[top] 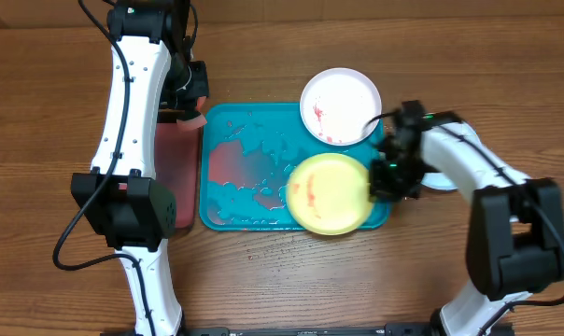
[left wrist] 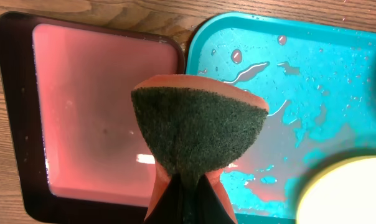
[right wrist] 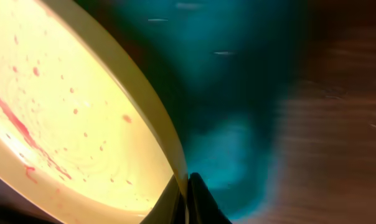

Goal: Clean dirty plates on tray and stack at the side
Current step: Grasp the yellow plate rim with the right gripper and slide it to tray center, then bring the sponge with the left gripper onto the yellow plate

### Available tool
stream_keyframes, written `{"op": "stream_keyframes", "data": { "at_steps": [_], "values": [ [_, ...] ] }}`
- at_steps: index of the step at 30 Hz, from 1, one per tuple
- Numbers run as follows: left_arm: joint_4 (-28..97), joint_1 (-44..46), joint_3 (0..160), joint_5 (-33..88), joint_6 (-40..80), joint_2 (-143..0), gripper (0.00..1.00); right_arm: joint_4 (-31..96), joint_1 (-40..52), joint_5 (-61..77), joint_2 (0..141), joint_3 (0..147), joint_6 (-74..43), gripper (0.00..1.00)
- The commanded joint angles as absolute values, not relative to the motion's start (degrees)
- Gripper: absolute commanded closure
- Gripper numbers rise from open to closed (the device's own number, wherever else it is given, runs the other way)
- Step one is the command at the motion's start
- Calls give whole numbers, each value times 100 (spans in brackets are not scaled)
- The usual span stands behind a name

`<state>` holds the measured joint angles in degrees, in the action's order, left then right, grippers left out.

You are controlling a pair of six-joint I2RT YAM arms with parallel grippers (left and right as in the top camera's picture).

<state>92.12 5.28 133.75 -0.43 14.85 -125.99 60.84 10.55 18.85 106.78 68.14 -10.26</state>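
The left arm (top: 133, 103) runs up the left side of the overhead view and folds at the top, so its wrist points back down. The left claw (left wrist: 187, 186) is clamped on a green-faced sponge (left wrist: 197, 127). The right arm (top: 473, 159) reaches leftward with its wrist bent down. The right claw (right wrist: 187, 193) has its fingers closed, pinching the rim of the yellow-green plate (right wrist: 70, 118).

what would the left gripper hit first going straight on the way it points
Likely the right rim of the pinkish-red tray, beside the teal tray; the sponge it holds would land first. Depth is unclear.
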Motion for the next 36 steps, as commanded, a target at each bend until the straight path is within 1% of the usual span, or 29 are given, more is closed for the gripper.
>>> {"op": "stream_keyframes", "data": {
  "at_steps": [1, 3, 5, 8, 11, 16, 17, 21, 22, 24, 28, 29, 30, 31, 32, 36],
  "values": [
    [9201, 578, 13358, 5, 1420, -12346, 96, 5448, 1739, 2060, 10468, 6912, -2014, 96],
    [9185, 578, 13358, 14, 1439, -12346, 96, 4770, 2141, 1938, 10471, 6912, -2698, 96],
    [9166, 582, 13358, 56, 1437, -12346, 96, 4125, 2521, 1483, 10479, 6908, -3520, 96],
    [9148, 607, 13358, 130, 1437, -12346, 96, 3529, 2965, 856, 10556, 6906, -4362, 96],
    [9150, 666, 13358, 132, 1437, -12346, 96, 3282, 3232, 792, 10694, 6908, -4534, 96],
    [9122, 819, 13347, 132, 1441, -12348, 96, 3301, 3247, 882, 10847, 6908, -4630, 96],
    [9094, 869, 13329, 130, 1441, -12348, 96, 3293, 3236, 919, 10847, 6908, -4630, 89],
    [8978, 1039, 13268, 84, 1590, -12372, 96, 3205, 3210, 919, 10847, 6908, -4628, 75],
    [8934, 1068, 13238, 80, 1660, -12390, 96, 3162, 3194, 919, 10847, 6908, -4619, 73],
    [8895, 1109, 13214, 82, 1750, -12442, 96, 3020, 3146, 919, 10849, 6908, -4488, 71],
    [8746, 1140, 13045, 89, 1785, -12486, 96, 2862, 3127, 906, 10984, 6908, -4322, 72],
    [8646, 1146, 12875, 86, 1782, -12486, 96, 2801, 3127, 996, 11148, 6908, -4322, 74],
    [8586, 1151, 12766, 69, 1780, -12486, 96, 2766, 3127, 1068, 11222, 6908, -4324, 77],
    [8510, 1157, 12632, 30, 1776, -12486, 96, 2733, 3124, 1157, 11295, 6908, -4324, 84],
    [8451, 1160, 12514, -10, 1772, -12486, 96, 2716, 3116, 1208, 11343, 6908, -4329, 96],
    [8103, 1179, 11933, 19, 1516, -12486, 96, 2679, 3103, 1273, 11393, 6908, -4327, 96]
  ]
}}
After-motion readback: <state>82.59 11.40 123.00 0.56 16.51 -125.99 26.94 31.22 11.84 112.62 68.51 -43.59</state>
